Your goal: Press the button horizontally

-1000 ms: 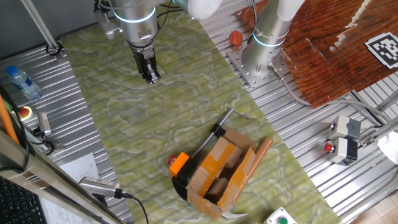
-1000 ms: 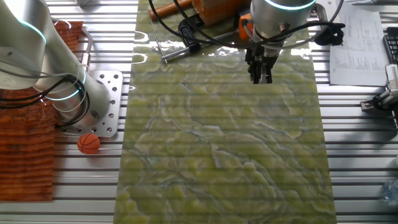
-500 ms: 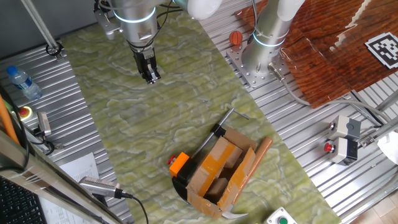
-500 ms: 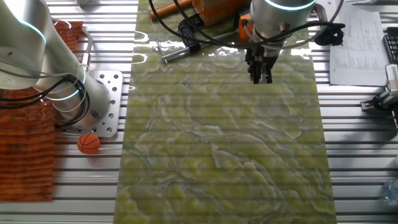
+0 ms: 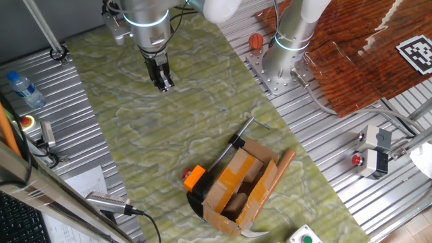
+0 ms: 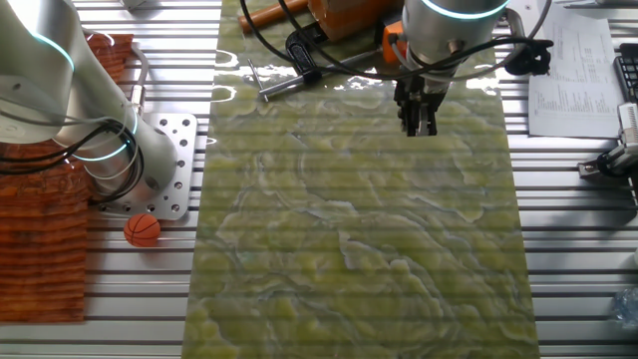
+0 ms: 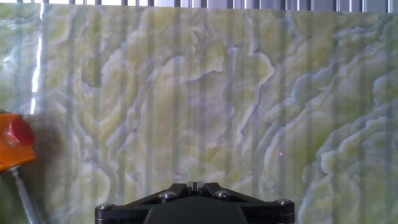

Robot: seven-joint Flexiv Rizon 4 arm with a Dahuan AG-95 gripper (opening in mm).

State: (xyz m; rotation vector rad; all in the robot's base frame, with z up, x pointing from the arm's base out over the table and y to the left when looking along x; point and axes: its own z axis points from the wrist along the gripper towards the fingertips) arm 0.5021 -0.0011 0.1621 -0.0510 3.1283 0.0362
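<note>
from where i stood, at the left edge of the table a water bottle (image 5: 20,89) lay on the ribbed metal, and below it a small red knob (image 5: 27,122) sat by the cabling. next over, the gripper (image 5: 164,84) hung pointing down above the green marbled mat (image 5: 135,128), holding nothing; its dark fingers looked pressed into one block, with the tips together. in the hand view the black body (image 7: 194,202) of the hand showed at the bottom, with the closed fingertips in sight.

further along, near the front of the mat, the button (image 5: 187,173) stuck out sideways from its orange housing (image 5: 195,178), well apart from the gripper. the housing sat tight against an open cardboard box (image 5: 237,187), with a metal rod (image 5: 237,133) leaning at the box's top edge and a wooden handle (image 5: 281,165) along its right side. in the hand view the button (image 7: 17,132) sat at the far left edge, facing right.

right of the mat stood the silver base (image 5: 287,50) of a second arm, with a small orange ball (image 5: 255,41) beside it.
</note>
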